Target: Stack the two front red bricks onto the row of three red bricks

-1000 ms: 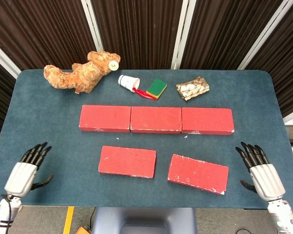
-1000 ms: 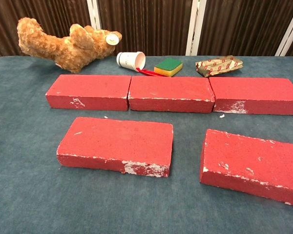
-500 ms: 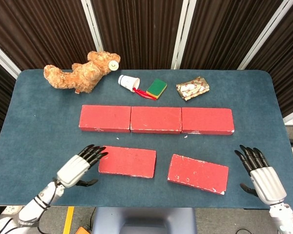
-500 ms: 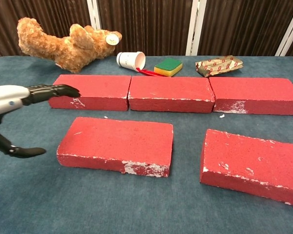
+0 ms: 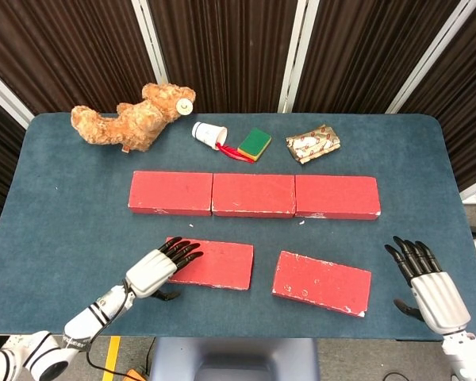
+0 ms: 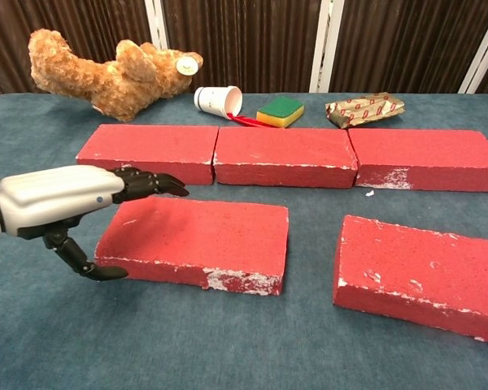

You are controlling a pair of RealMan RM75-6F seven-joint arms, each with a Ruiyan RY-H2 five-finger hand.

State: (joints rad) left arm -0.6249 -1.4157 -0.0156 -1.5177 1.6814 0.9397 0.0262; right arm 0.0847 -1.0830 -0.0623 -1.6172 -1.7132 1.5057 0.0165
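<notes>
Three red bricks form a row [image 5: 254, 194] [image 6: 285, 157] across the middle of the blue table. Two more red bricks lie in front: the front left brick [image 5: 214, 263] [image 6: 199, 240] and the front right brick [image 5: 321, 282] [image 6: 423, 272], which is slightly skewed. My left hand [image 5: 160, 268] [image 6: 61, 199] is open at the left end of the front left brick, fingers stretched over its top and thumb low by its near left corner. My right hand [image 5: 428, 282] is open, flat above the table right of the front right brick, touching nothing.
Along the back of the table lie a teddy bear [image 5: 131, 119], a tipped white paper cup [image 5: 209, 133], a green-and-yellow sponge [image 5: 255, 144] and a patterned wrapped packet [image 5: 312, 144]. The table's front edge [image 5: 238, 333] runs just below the front bricks.
My left hand has swept right from the table's left front onto the left end of the front left brick. The right hand has barely shifted. No brick has moved.
</notes>
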